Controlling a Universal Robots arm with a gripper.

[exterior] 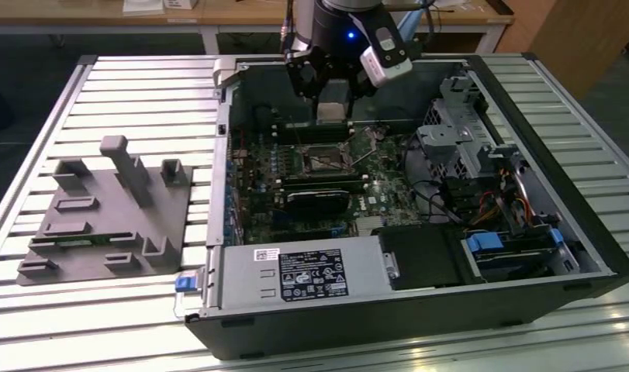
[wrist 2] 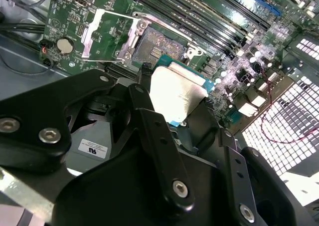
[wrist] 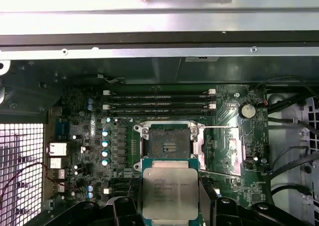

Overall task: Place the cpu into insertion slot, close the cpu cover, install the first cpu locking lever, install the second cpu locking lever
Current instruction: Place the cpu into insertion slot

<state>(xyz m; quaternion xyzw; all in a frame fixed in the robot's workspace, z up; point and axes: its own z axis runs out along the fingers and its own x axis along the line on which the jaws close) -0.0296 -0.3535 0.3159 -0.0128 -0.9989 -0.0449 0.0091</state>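
My gripper [exterior: 333, 99] hangs inside the open computer case, shut on the cpu [exterior: 333, 110], a pale silvery square chip. In the first wrist view the cpu [wrist: 169, 193] sits between my black fingers [wrist: 122, 208], just short of the insertion slot [wrist: 167, 143], which lies open with its dark centre showing. The cpu cover [wrist: 203, 148] is flipped open beside the slot, with thin metal lever rods [wrist: 219, 127] running along it. In the second wrist view the cpu [wrist 2: 177, 96] hovers near the slot [wrist 2: 157, 46] and the raised cover [wrist 2: 133, 34].
Long memory slots [wrist: 159, 99] run just beyond the socket. A black card [exterior: 319, 203] and the power supply [exterior: 304, 271] lie nearer the case front. Drive bays and cables [exterior: 480, 155] fill the exterior view's right. A grey fixture plate [exterior: 102, 209] rests outside the case.
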